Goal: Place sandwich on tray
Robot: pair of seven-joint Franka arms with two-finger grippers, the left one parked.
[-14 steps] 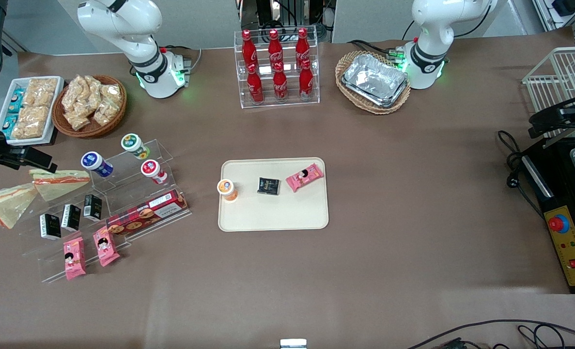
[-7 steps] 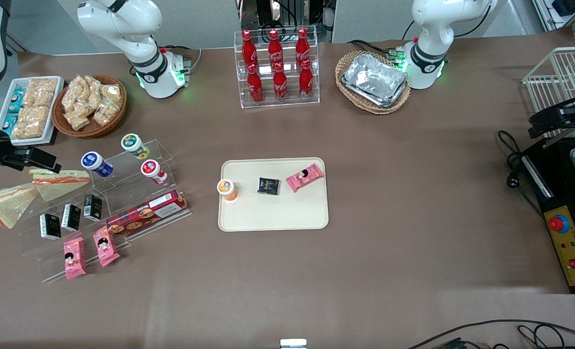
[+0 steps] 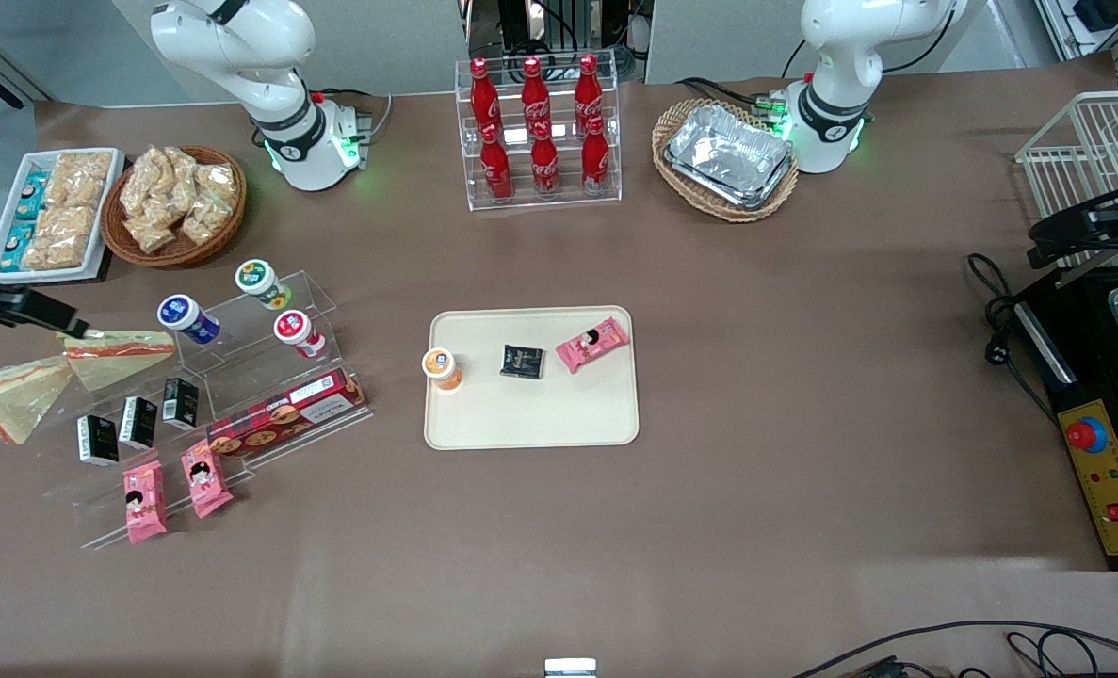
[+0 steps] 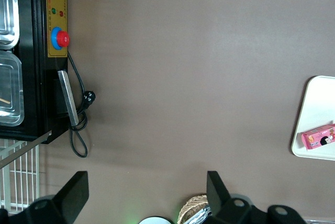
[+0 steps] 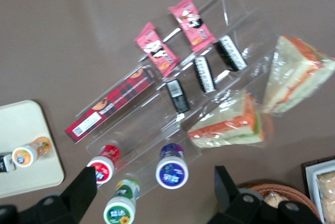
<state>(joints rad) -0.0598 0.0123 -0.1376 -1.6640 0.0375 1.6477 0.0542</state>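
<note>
Two wrapped sandwich wedges lie beside the clear display steps toward the working arm's end of the table: one sandwich (image 3: pixel 118 355) (image 5: pixel 227 124) next to the steps, the second sandwich (image 3: pixel 12 397) (image 5: pixel 293 75) farther out. The cream tray (image 3: pixel 530 419) (image 5: pixel 23 145) (image 4: pixel 313 110) sits mid-table and holds an orange cup, a black packet and a pink packet. My right gripper (image 3: pixel 67 323) (image 5: pixel 155 192) hovers above the table just past the nearer sandwich's corner, open wide, with nothing between its fingers.
Clear acrylic steps (image 3: pixel 238 377) carry three small bottles (image 3: pixel 182 315), black cartons, a red biscuit box (image 3: pixel 285 412) and pink packets. A snack basket (image 3: pixel 177 205) and a white snack tray (image 3: pixel 55 215) stand farther from the camera. A cola rack (image 3: pixel 540 132) and foil trays (image 3: pixel 728 155) are at the back.
My gripper has drifted a little toward the working arm's end of the table, uncovering the sandwich corner. The sandwiches and tray have not moved.
</note>
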